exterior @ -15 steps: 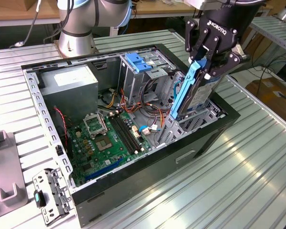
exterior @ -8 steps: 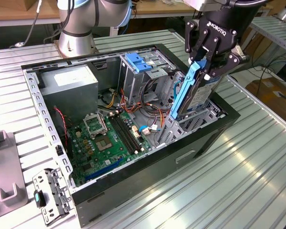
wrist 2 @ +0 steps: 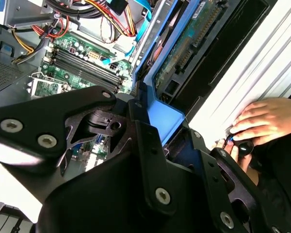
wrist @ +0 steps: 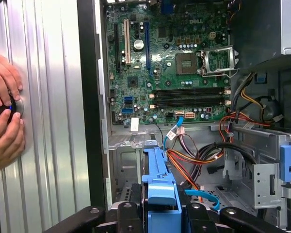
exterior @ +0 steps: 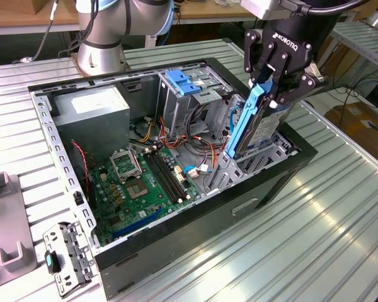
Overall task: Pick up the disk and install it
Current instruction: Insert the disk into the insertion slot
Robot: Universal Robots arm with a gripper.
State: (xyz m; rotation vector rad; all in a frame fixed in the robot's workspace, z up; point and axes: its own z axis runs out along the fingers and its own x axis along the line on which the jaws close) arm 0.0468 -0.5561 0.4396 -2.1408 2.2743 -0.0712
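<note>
The disk (exterior: pixel 242 129) is a dark drive in a bright blue carrier, held on edge and tilted over the drive bay (exterior: pixel 264 154) at the exterior view's right end of the open computer case. Its lower end is down inside the bay. My gripper (exterior: pixel 269 86) is shut on the carrier's upper, rounded end. In the second wrist view the blue end (wrist 2: pixel 169 115) sits between my black fingers (wrist 2: pixel 144 127), and the drive's green board (wrist 2: pixel 194 39) runs away from them. In the first wrist view the carrier (wrist: pixel 160 187) stands between the gripper's fingers (wrist: pixel 128 213).
The case (exterior: pixel 195 217) holds a motherboard (exterior: pixel 145 182), a power supply (exterior: pixel 91 110), loose cables (exterior: pixel 195 141) and a tall grey cage with a blue latch plate (exterior: pixel 181 82). A person's hands (wrist: pixel 5 116) rest on a black knob on the ribbed table. Grey fixtures (exterior: pixel 6 251) lie at the exterior view's left.
</note>
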